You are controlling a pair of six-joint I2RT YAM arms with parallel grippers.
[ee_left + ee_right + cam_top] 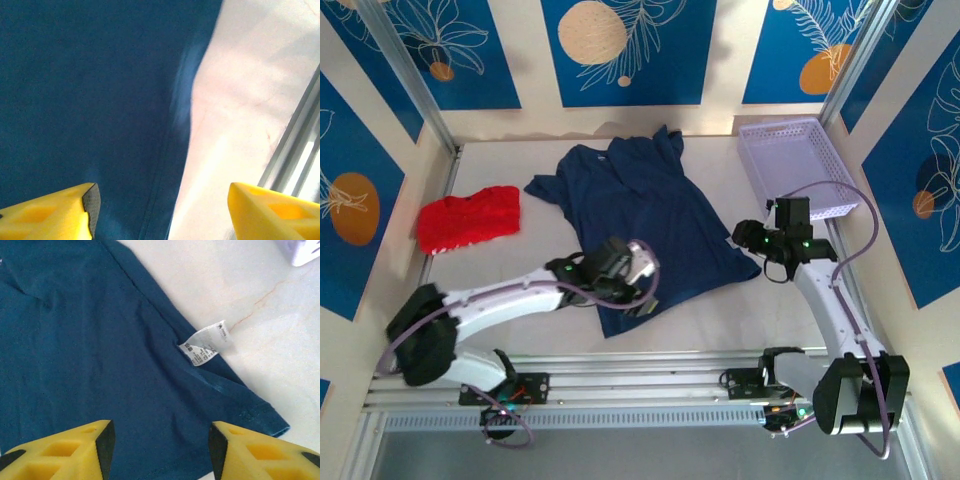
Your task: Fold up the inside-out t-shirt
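Nearest the bases, the left gripper (161, 207) hangs low over the near corner of the inside-out t-shirt (650, 210), its yellow fingers (55, 212) spread wide with nothing between them. The cloth edge runs up the gap between them, one finger over navy fabric and the other over bare table (720, 310). That straddle reads as a setup for pinching the hem corner.

To the right, the right gripper (160, 447) is likewise spread and empty, poised over the shirt's near right corner, probably so both corners can be lifted together for a first fold.

Its wrist camera gives what the overhead cannot: a white care label (206, 344) lying exposed on the seam, and raised stitching along the hem, both signs that the garment is inside out. The overhead view in turn shows the whole layout. The shirt lies spread fairly flat mid-table, collar and sleeves toward the far wall, with some rumpling there.

Farther off, a red garment (470, 218) sits bunched at the left, apart from the shirt, and a lavender basket (785, 127) occupies the far right corner.
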